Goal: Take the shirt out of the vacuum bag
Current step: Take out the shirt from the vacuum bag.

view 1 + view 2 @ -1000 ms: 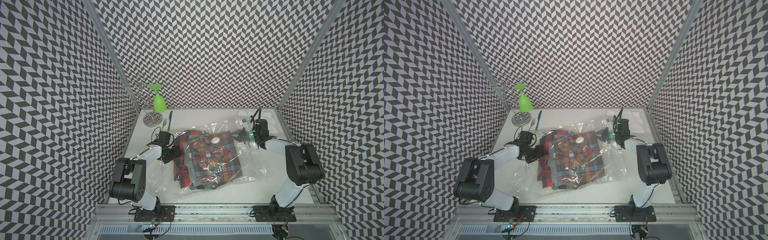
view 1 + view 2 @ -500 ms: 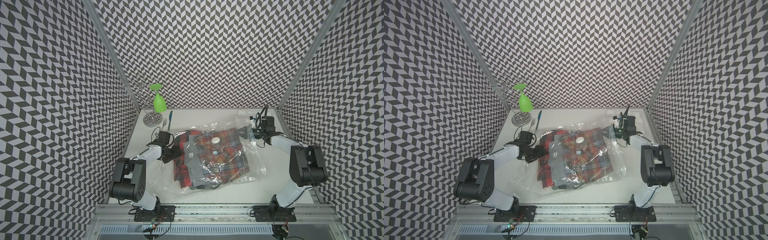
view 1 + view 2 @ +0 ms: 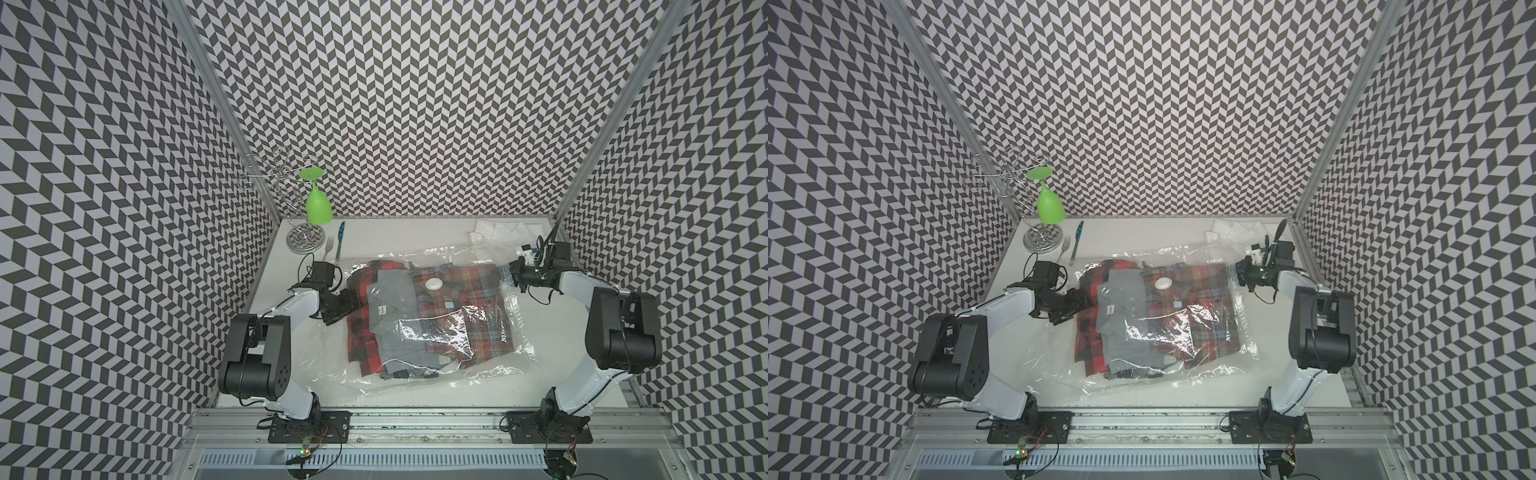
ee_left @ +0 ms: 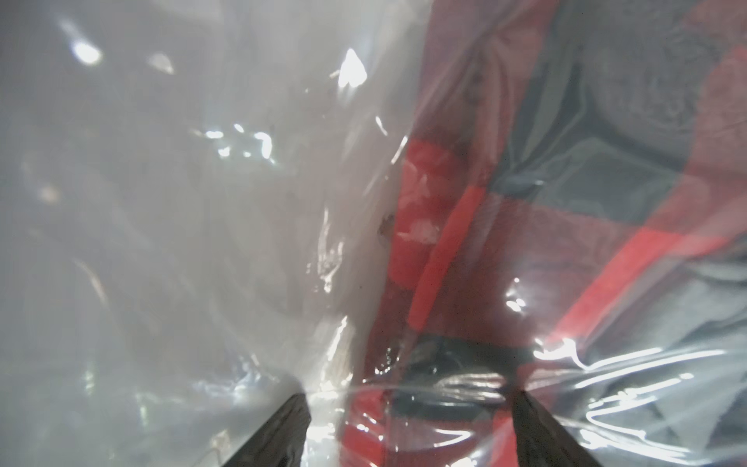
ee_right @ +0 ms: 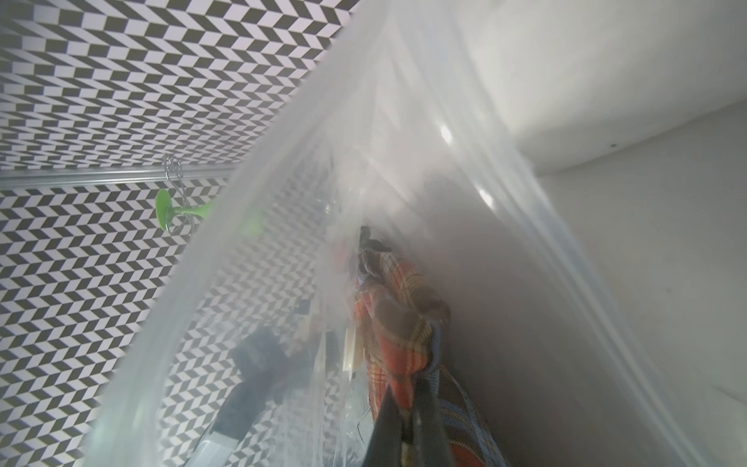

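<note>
The clear vacuum bag [image 3: 490, 370] [image 3: 1225, 365] lies crinkled on the white table, its round white valve cap [image 3: 433, 284] facing up. Inside lie an orange-red plaid shirt [image 3: 465, 299] [image 3: 1187, 291], a grey shirt [image 3: 390, 316] and a red-black checked one [image 3: 361, 336]. My right gripper [image 3: 515, 277] [image 3: 1241, 270] is at the bag's right edge. In the right wrist view it [image 5: 408, 412] is shut on a fold of the plaid shirt [image 5: 396, 323], with plastic all round. My left gripper [image 3: 347, 305] [image 4: 412, 424] stands open, jaws wide over the bag's left edge and the checked cloth.
A wire rack [image 3: 291, 195] holding an upside-down green glass [image 3: 319, 203] stands at the back left. A fork [image 3: 329, 249] and a blue knife [image 3: 340, 237] lie beside its base. White folded sheets [image 3: 503, 230] lie at the back right, near the right wall.
My right gripper has drawn back toward the right wall, pulling the plaid shirt toward the bag's right side. The left arm has stayed put.
</note>
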Tool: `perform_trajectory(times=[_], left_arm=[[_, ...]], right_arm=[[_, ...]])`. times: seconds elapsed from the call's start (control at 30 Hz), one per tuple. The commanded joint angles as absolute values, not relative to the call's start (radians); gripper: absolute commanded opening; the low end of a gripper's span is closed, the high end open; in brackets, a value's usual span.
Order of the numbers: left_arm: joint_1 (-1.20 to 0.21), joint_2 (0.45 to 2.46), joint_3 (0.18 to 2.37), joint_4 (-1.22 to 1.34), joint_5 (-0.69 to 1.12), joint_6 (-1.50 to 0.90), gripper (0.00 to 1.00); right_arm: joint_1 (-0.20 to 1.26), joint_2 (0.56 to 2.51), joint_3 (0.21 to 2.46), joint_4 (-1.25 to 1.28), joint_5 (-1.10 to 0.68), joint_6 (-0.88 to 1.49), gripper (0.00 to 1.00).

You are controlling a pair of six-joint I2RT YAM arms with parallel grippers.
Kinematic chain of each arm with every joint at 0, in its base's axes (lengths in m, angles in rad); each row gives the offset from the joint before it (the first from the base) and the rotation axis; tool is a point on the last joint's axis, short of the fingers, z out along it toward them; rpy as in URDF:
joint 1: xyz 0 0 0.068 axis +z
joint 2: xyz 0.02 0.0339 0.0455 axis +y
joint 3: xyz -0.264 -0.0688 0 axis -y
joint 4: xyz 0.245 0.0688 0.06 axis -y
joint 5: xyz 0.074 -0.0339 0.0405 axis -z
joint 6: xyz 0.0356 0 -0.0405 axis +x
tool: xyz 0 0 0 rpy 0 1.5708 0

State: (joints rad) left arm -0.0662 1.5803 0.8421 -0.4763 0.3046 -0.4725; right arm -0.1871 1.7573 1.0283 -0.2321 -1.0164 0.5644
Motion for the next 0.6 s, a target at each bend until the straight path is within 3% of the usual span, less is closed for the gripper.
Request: perform_trajectory(times=[0.0,0.13,0.57], left_arm=[[-0.026,1.669,0.785,-0.527,0.216,-0.436,0.82],[0.008,1.683,0.794,-0.529,0.216,-0.422,0.82],[0.155,1.735,0.849,-0.551,0.179,-0.333,0.83]], right_arm=[[-0.231,1.760,1.036,-0.260,-0.986,0.516,0.00],[-0.289,1.770,1.060,-0.354,-0.917,0.456,0.00],[-0.444,1.720,1.000,-0.332,-0.809,0.503,0.00]])
